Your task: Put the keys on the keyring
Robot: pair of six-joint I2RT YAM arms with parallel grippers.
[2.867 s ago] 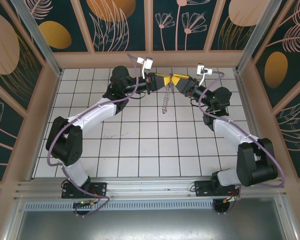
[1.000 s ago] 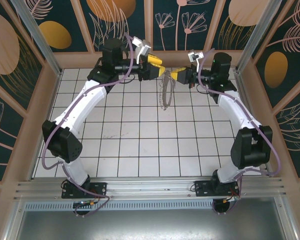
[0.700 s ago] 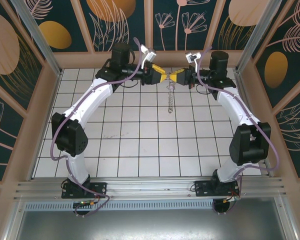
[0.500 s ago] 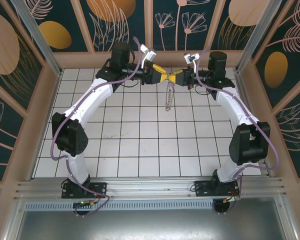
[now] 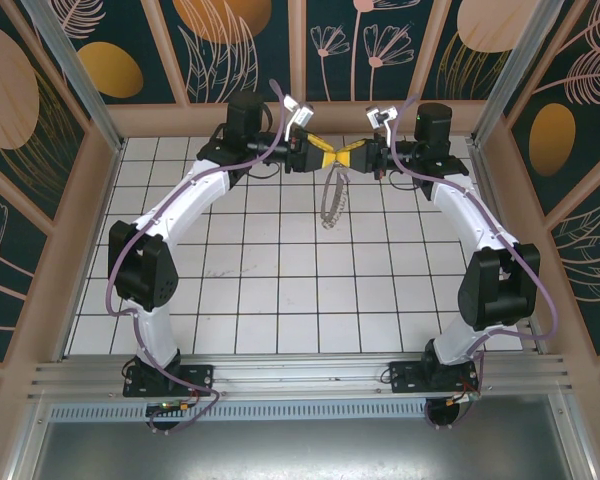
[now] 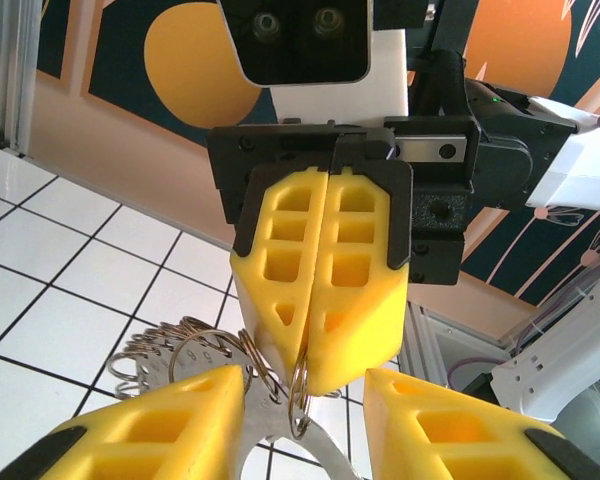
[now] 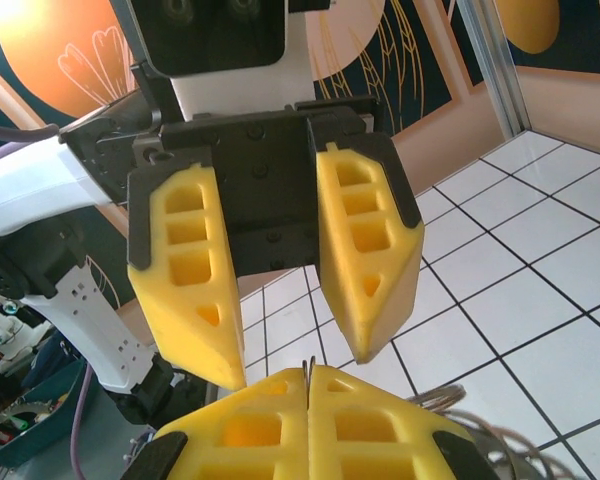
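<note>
White tiled bench [image 5: 280, 300], and at its twelve o'clock both hands meet in the air. Right hand [image 6: 305, 380] is closed on the keyring [image 5: 330, 205], which hangs under it. Left hand [image 7: 292, 365] stands half wide around those tips. The key I cannot pick out. A sideways push from the left fingers may pull the thin ring free, and it would drop.
</note>
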